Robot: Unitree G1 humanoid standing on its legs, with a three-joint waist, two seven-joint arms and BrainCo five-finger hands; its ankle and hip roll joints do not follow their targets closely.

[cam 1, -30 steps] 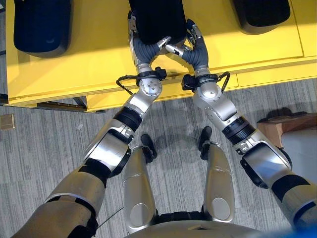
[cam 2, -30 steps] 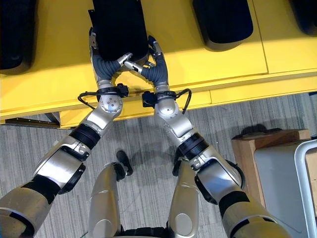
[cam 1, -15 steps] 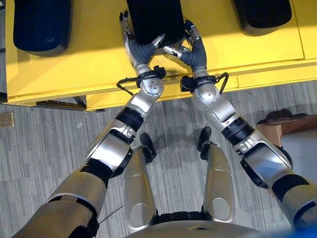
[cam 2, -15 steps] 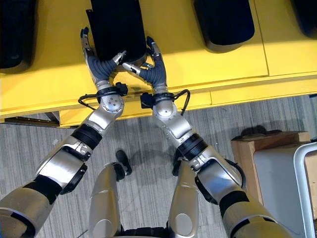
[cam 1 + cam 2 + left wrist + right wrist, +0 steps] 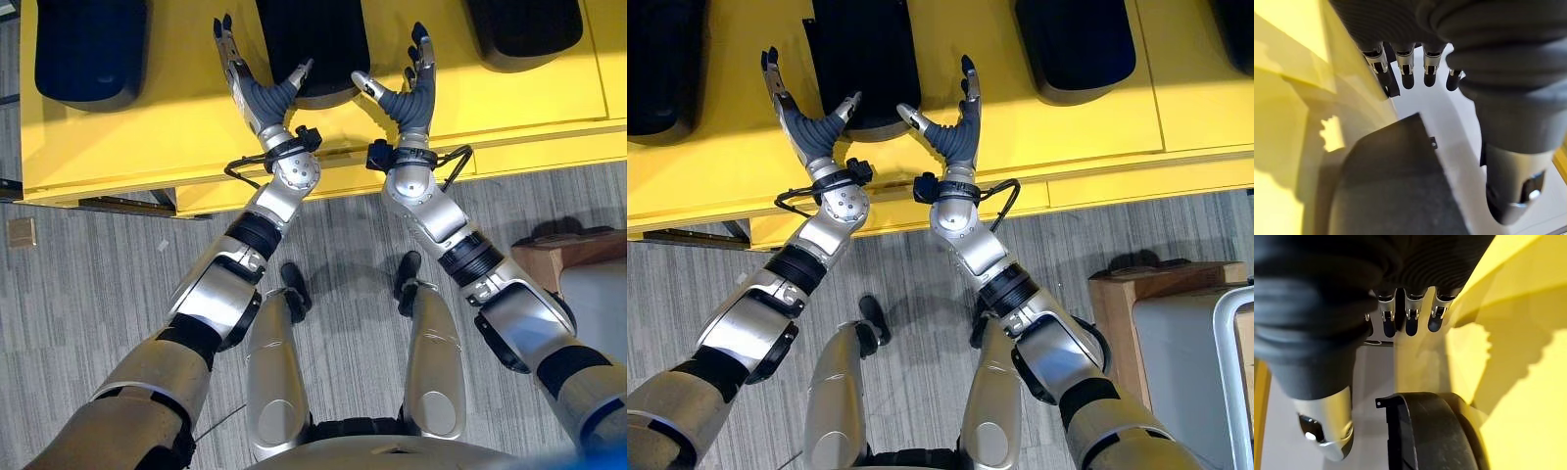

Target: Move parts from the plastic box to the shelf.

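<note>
Four dark parts lie on the yellow shelf (image 5: 127,137): a navy part (image 5: 88,49) at left, a black part (image 5: 312,44) in the middle, two more black parts (image 5: 524,29) at right. The left hand (image 5: 257,93) and right hand (image 5: 407,93) flank the middle part, fingers spread, holding nothing.

you're looking down at what seems a workshop or factory storage area: a bright yellow flat metal shelf (image 5: 137,137) carrying large black moulded plastic parts (image 5: 90,49) in a row, grey striped carpet-tile flooring (image 5: 88,294), and at the right edge a brown wooden crate (image 5: 1146,284), though its contents are hard to make out.
</note>
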